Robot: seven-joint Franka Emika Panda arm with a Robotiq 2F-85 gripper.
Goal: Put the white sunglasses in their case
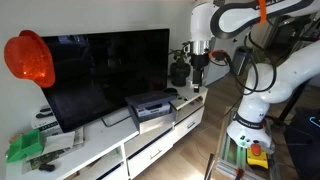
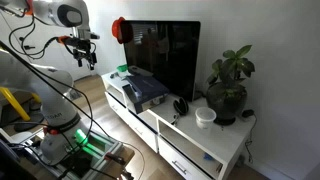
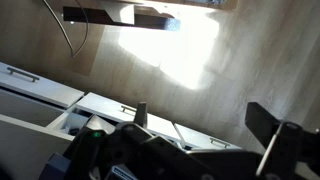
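My gripper [image 1: 200, 64] hangs high in the air in front of the white TV cabinet [image 1: 150, 140], and it also shows in an exterior view [image 2: 82, 52]. In the wrist view its two dark fingers stand wide apart with nothing between them [image 3: 203, 120]; below lie the wooden floor and the white cabinet drawers [image 3: 40, 85]. I cannot make out the white sunglasses in any view. A dark grey box-like thing [image 1: 150, 103] lies on the cabinet in front of the TV [image 2: 146, 90]; I cannot tell whether it is the case.
A large black TV [image 1: 105, 65] stands on the cabinet with a red-orange thing [image 1: 28, 58] at its corner. A potted plant [image 2: 228, 85], a white cup [image 2: 205, 117] and black headphones [image 2: 180, 105] sit at one end. Green items [image 1: 25, 148] lie at the opposite end.
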